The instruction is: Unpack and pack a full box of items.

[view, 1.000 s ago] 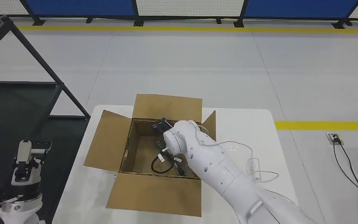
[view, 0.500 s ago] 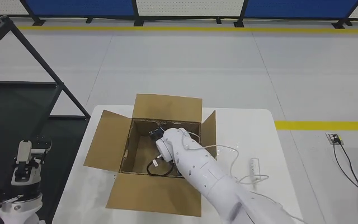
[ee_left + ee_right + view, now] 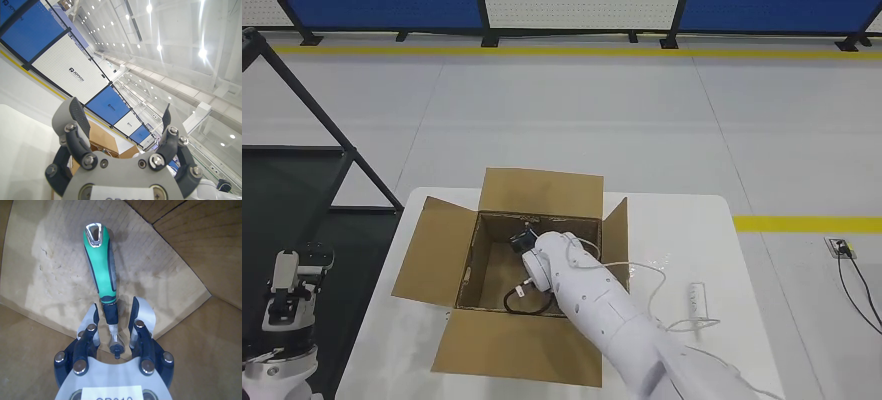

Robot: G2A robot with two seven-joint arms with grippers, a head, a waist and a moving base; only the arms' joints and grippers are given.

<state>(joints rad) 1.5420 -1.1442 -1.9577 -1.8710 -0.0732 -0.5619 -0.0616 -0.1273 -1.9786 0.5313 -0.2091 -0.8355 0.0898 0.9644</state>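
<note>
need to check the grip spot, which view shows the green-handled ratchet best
Right wrist view: the ratchet lies full length on the box floor, neck between the open fingers of the right gripper. In the top view the arm covers that spot. The left wrist view faces the ceiling past a box flap.

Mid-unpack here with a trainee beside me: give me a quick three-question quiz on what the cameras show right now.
1. True or false: the green-handled chrome ratchet wrench lies on the white table, outside the brown cardboard box.
2. The fingers of the right gripper stand: A) on either side of the wrench's black neck; B) around its chrome handle end; C) above the box rim.
3. Fill in: the left gripper, pointing toward the ceiling, is ____ (open/shut).
Key: 1 false, it lies on the box floor; 2 A; 3 open.
</note>
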